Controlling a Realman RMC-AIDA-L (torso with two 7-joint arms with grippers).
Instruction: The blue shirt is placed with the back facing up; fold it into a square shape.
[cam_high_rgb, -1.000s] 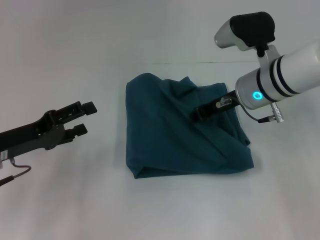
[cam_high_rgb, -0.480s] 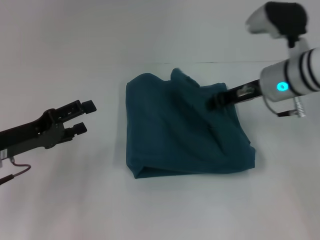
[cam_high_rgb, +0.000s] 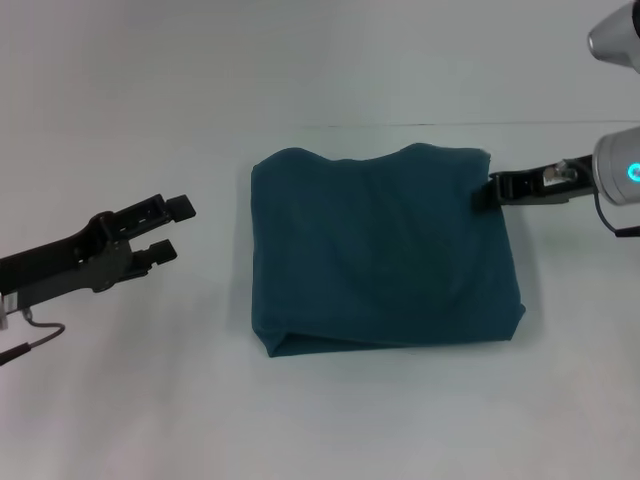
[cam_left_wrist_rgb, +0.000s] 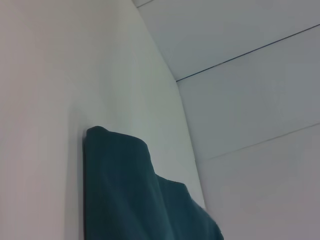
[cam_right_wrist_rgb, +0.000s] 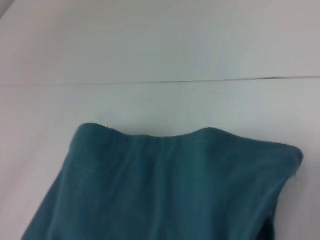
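Observation:
The blue shirt (cam_high_rgb: 380, 265) lies folded into a rough square in the middle of the white table, plain side up, with a rounded fold along its near left edge. It also shows in the left wrist view as the shirt (cam_left_wrist_rgb: 130, 200) and in the right wrist view as the shirt (cam_right_wrist_rgb: 170, 190). My right gripper (cam_high_rgb: 487, 190) is at the shirt's far right edge, its fingers close together on the cloth there. My left gripper (cam_high_rgb: 170, 229) hovers open to the left of the shirt, apart from it, holding nothing.
The white table (cam_high_rgb: 320, 420) surrounds the shirt on all sides. A thin dark seam (cam_high_rgb: 420, 124) runs across the surface just behind the shirt.
My right gripper has moved right from the shirt's middle to its right edge, drawing the bunched top layer out flat. The left arm has barely moved.

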